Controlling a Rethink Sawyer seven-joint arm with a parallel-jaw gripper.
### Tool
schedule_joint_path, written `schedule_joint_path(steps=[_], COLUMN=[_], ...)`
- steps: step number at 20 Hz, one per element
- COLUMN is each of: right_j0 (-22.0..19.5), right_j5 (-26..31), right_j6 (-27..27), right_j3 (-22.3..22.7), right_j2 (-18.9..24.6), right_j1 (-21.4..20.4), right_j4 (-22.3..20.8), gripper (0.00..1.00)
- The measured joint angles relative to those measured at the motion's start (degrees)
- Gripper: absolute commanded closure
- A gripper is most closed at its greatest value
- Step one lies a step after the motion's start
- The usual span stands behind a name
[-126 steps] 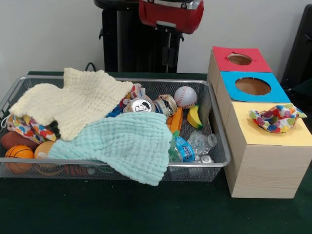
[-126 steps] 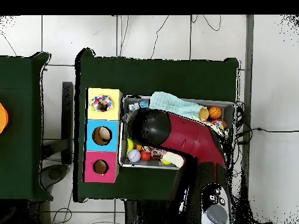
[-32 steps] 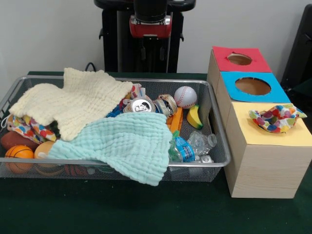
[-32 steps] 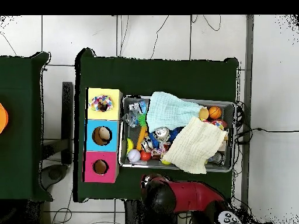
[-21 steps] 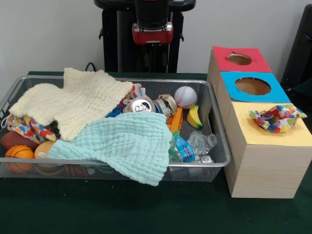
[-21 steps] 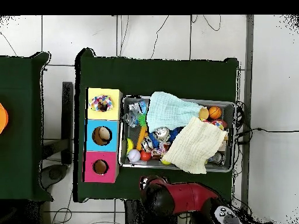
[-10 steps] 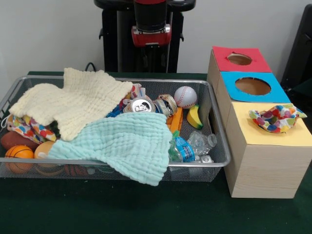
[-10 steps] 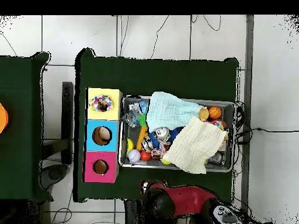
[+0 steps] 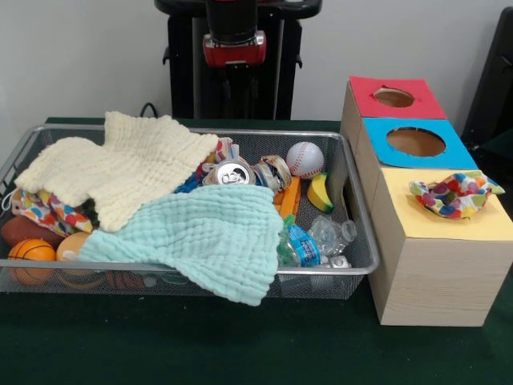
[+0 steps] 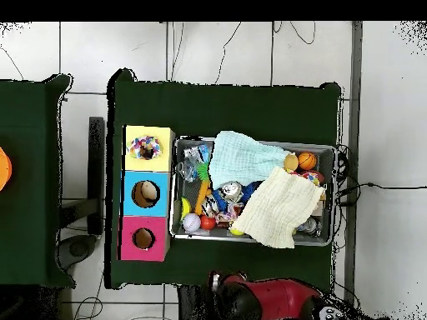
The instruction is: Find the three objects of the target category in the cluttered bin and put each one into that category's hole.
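Note:
The wire mesh bin (image 9: 353, 212) (image 10: 329, 150) holds cloths and clutter. One dotted fabric piece (image 9: 453, 195) (image 10: 144, 147) lies bunched over the hole in the yellow-faced box (image 9: 437, 224). The fabric hides the hole in the front view. A second dotted piece (image 9: 44, 210) (image 10: 311, 177) lies at the bin's left end, partly under the cream waffle cloth (image 9: 120, 164). A dotted scrap (image 9: 225, 149) peeks out beside a can. My arm's red and black end (image 9: 233, 44) (image 10: 271, 298) is drawn back behind the bin, well away from the objects.
A mint-green waffle cloth (image 9: 200, 237) drapes over the bin's front rim. A baseball (image 9: 304, 158), a toy banana (image 9: 320, 192), a can (image 9: 233, 172), a crushed bottle (image 9: 321, 237) and orange balls (image 9: 32, 255) fill the bin. The blue-faced box (image 9: 415, 143) and the red-faced box (image 9: 394, 97) stand behind the yellow one.
The arm has drawn further back from the bin, up and slightly left in the front view. The bin, the cloths and the dotted piece on the yellow box have not moved.

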Motion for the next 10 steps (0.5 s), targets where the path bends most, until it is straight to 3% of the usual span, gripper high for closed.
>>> schedule_joint_path(steps=[10], right_j0=[1.57], right_j5=[-5.96], right_j6=[0.0], right_j3=[-0.45], right_j2=[-4.64], right_j1=[8.54], right_j4=[-3.85], gripper=[0.0])
